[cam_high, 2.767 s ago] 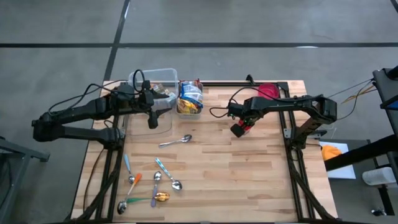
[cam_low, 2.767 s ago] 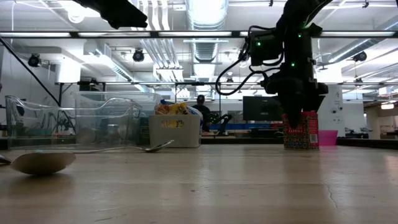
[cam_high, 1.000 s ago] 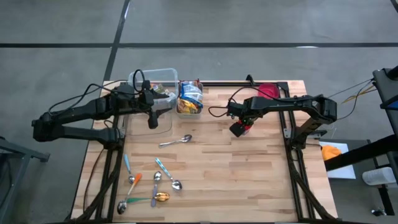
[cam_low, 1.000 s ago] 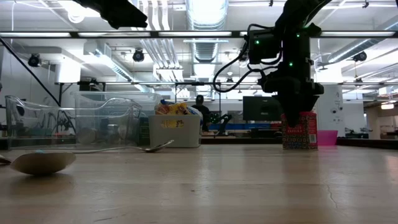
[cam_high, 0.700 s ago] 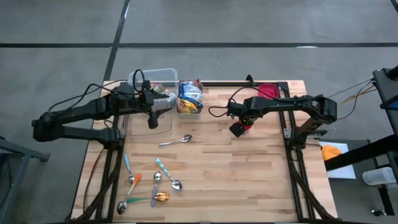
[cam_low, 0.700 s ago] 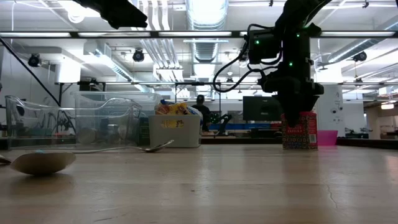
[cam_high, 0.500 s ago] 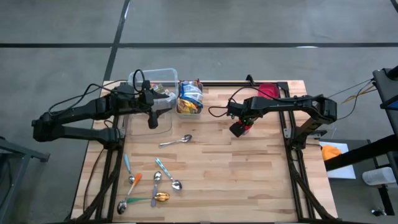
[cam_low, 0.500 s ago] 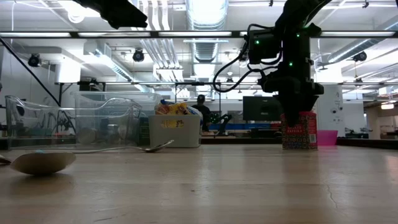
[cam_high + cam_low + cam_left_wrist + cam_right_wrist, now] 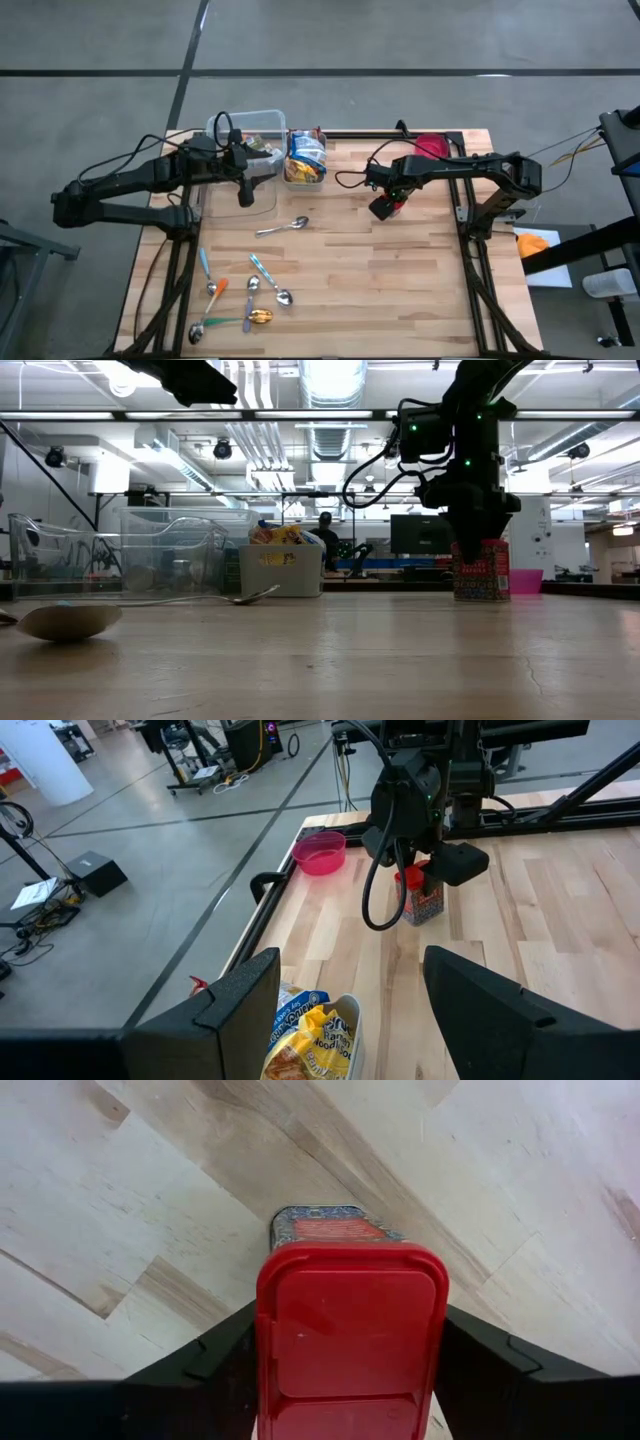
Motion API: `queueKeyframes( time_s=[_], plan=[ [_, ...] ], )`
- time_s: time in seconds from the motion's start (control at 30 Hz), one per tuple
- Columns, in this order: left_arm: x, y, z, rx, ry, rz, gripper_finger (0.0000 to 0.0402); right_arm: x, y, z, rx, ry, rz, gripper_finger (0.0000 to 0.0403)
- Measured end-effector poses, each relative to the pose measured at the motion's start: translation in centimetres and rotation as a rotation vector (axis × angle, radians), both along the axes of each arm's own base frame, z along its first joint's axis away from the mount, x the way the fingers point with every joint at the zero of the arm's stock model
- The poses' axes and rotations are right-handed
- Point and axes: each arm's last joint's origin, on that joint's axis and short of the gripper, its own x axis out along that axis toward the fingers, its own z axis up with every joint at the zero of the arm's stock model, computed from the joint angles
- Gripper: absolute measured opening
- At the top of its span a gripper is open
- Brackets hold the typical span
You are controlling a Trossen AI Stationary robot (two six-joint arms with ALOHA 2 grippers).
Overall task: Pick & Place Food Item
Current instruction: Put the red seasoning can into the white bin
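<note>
Currently, reading the high view left to right: left arm stretched in from the left edge, left gripper (image 9: 246,190) hovering over the clear plastic bin (image 9: 262,122) at upper left of the wooden table (image 9: 400,280). Fingers (image 9: 240,1005) spread apart in its wrist view, nothing between them, so released and empty. Just right of the clear bin, touching or nearly so, a small white container (image 9: 305,160) packed with snack bags; yellow bag (image 9: 300,1045) visible at the bottom of the left wrist view. Loose metal spoon (image 9: 282,227) below that near centre, and a cluster of spoons (image 9: 245,300) with coloured handles at lower left. Right of centre, right gripper (image 9: 387,205) down on the red-lidded food container (image 9: 350,1345), which stands upright on the table. Right wrist view: a dark finger (image 9: 200,1365) flush against each side of the red lid, so grasping the container. Low view: container base (image 9: 482,572) level with the tabletop, whether seated or barely lifted cannot tell. Pink bowl (image 9: 431,146) at the table's upper right edge, behind the right arm, well apart from the container. Person visible far back in the room in the low view (image 9: 322,530).
</note>
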Motion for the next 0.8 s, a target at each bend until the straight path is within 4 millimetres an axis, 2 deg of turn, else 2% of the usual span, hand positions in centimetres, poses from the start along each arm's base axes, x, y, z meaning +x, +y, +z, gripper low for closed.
queueKeyframes(
  time_s=[0.13,0.27,0.43,0.63,0.8],
  plan=[
    [0.0,0.0,0.01,0.0,0.0,0.0,0.0248,0.0,0.0,0.0,0.0,0.0,0.0,0.021],
    [0.0,0.0,0.01,0.0,0.0,0.0,0.0248,0.0,0.0,0.0,0.0,0.0,0.001,0.0212],
    [0.0,0.0,0.01,0.0,0.0,0.0,0.0248,0.01,0.01,0.0,0.0,0.0,0.0,0.0235],
    [0.0,0.0,0.0,0.0,0.0,0.0,0.0248,0.0,0.02,-0.01,0.0,0.001,0.001,0.021],
    [0.0,0.0,0.0,0.0,0.0,0.0,0.0248,0.01,0.02,-0.01,-0.001,0.001,0.001,0.0211]
  ],
)
